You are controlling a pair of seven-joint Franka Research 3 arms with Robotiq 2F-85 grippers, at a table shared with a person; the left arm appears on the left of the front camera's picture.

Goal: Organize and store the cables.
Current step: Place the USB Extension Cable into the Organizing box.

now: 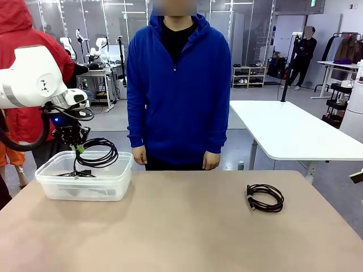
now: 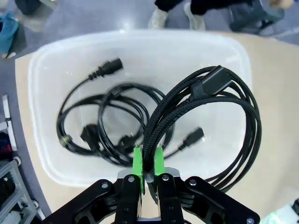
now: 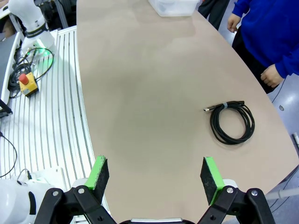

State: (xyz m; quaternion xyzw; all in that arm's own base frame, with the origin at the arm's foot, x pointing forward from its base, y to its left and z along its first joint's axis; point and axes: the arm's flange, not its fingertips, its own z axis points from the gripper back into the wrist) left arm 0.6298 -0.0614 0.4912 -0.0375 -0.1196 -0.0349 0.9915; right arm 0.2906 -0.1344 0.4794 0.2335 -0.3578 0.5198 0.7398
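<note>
Black braided cable clamped in the left fingers above a clear bin; the right fingers stand apart over bare bench.

Green pads of the left gripper are pinched together on the strands of a braided cable coil, which loops outward from the fingers and hangs over the clear plastic bin. Just beyond the fingers, on the bin floor, lie more black cables in loose loops, one ending in a chunky power plug at the far side. The right gripper holds nothing, its fingers wide apart above tan bench. Farther out, ahead of the fingers, another coiled cable lies flat on the bench. No readable writing shows on cables or bin. A person in a blue hoodie stands at the far edge.
</note>
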